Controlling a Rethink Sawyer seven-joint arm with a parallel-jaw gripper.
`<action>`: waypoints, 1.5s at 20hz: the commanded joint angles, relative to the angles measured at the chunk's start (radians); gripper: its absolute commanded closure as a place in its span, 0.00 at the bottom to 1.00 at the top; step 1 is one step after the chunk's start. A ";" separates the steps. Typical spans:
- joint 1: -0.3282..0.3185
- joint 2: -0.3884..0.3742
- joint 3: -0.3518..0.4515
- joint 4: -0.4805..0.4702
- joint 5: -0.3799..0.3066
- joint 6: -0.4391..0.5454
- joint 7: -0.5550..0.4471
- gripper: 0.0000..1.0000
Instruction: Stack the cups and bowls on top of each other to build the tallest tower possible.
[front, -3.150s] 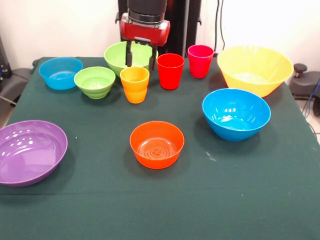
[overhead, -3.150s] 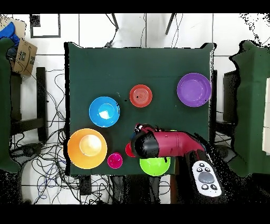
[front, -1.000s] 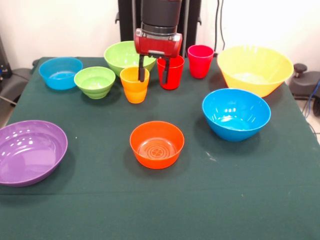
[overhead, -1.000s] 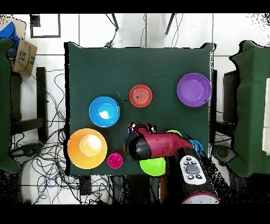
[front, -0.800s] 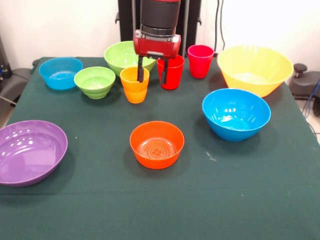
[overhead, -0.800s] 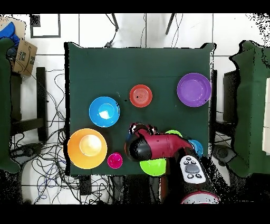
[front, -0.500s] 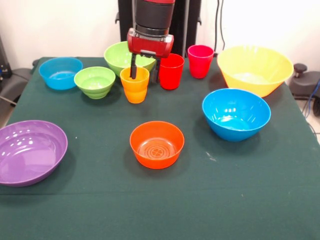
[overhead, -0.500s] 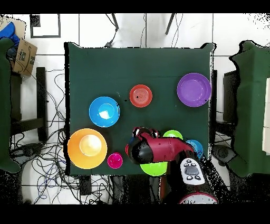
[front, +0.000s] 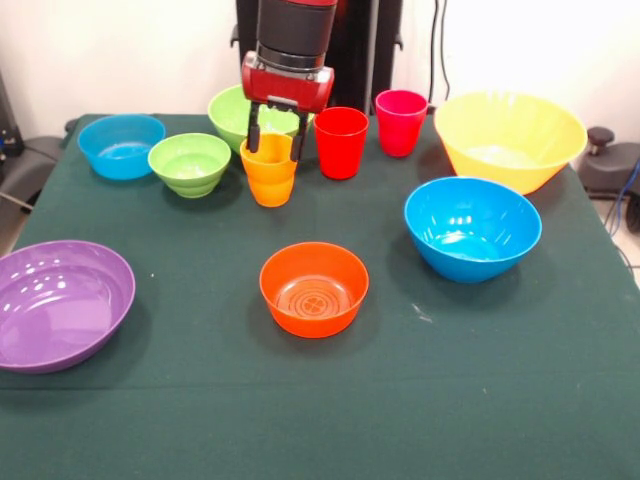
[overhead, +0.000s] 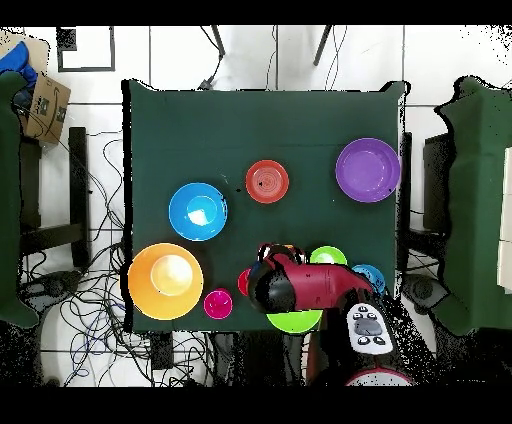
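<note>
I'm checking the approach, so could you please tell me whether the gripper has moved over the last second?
Yes. In the front view the gripper has shifted left over the orange cup, its open fingers astride the rim.

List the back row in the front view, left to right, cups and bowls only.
Small blue plastic bowl → small green plastic bowl → yellow-orange plastic cup, with the gripper jaws straddling its rim → red plastic cup → pink-magenta plastic cup → large yellow plastic bowl. The larger green bowl sits behind the gripper, so I left it out.
</note>
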 joint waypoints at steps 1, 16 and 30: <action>-0.017 0.013 0.078 0.032 -0.031 0.030 0.039 0.00; -0.091 0.019 0.168 0.076 0.028 0.085 0.058 0.00; -0.085 0.014 0.164 0.114 0.050 0.070 0.091 0.00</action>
